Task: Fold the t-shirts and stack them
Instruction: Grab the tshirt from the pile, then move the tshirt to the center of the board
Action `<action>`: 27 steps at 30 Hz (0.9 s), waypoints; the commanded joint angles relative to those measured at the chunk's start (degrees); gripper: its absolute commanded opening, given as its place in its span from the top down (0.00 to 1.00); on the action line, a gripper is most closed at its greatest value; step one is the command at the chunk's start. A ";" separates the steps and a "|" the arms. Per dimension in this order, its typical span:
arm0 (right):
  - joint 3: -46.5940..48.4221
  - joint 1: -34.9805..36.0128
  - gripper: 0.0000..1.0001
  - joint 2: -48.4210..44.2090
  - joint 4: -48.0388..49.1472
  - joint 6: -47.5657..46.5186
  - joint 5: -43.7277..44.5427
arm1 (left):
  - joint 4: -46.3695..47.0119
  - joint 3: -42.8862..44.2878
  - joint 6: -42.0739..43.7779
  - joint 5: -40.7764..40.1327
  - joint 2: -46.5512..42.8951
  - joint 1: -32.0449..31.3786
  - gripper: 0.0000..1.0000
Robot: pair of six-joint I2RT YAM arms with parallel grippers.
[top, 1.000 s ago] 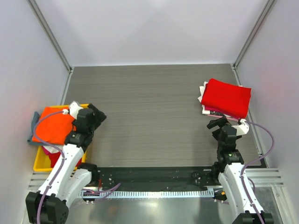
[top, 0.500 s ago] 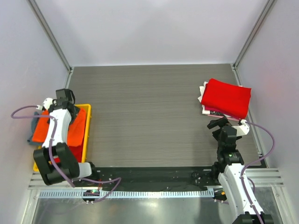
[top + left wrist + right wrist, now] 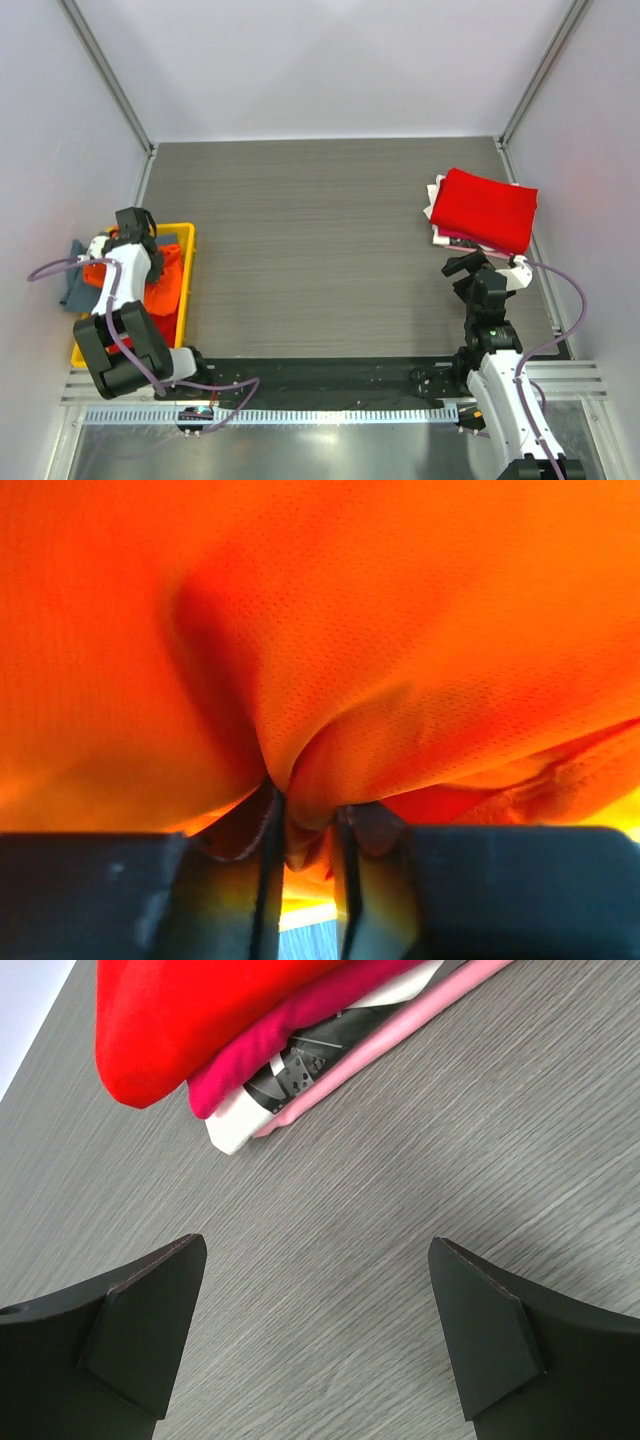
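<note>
While the orange t-shirt (image 3: 350, 630) lies bunched in the yellow bin (image 3: 189, 290), left end effector (image 3: 303, 825) clamps a fold of it, likely to lift it out; right end effector (image 3: 315, 1340) gapes wide near the folded stack (image 3: 485, 210).

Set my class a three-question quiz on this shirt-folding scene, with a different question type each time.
1. True or false: the right gripper is shut on a shirt.
2. The left gripper pinches: A) the bright orange cotton t-shirt B) a white towel C) nothing.
3. Fill in: the top t-shirt of the folded stack is ____.
Key: 1 false; 2 A; 3 red.
</note>
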 commanded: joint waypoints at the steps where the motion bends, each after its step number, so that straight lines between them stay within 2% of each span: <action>1: 1.10 0.12 0.01 -0.44 3.03 -0.72 -1.15 | -1.81 -1.68 -0.14 -1.15 -5.87 -1.10 0.84; 5: 0.92 0.12 0.01 -0.27 3.74 -0.99 -1.94 | -4.27 1.30 3.55 -1.61 -15.55 -1.64 0.99; 9: 0.83 0.12 0.01 0.08 4.35 -1.16 -2.73 | -4.81 4.21 6.10 3.21 -24.95 -1.63 1.00; 13: 0.74 0.12 0.01 0.52 4.97 -1.34 -3.44 | -3.57 8.24 7.07 14.37 -30.34 -1.64 1.00; 18: 0.92 0.12 0.02 1.40 5.41 -1.60 -4.14 | 1.24 14.40 2.51 34.67 -30.97 -2.60 1.00; 20: 0.92 0.12 0.02 1.40 5.41 -1.78 -4.23 | 3.54 16.76 1.01 37.06 -29.39 -6.10 1.00; 24: 0.66 0.12 0.02 1.23 6.02 -1.87 -4.58 | 6.09 23.36 1.44 34.52 -24.47 -16.03 1.00; 27: 0.48 0.12 0.02 1.22 6.46 -2.13 -5.28 | 7.41 29.69 1.45 34.61 -18.67 -27.87 1.00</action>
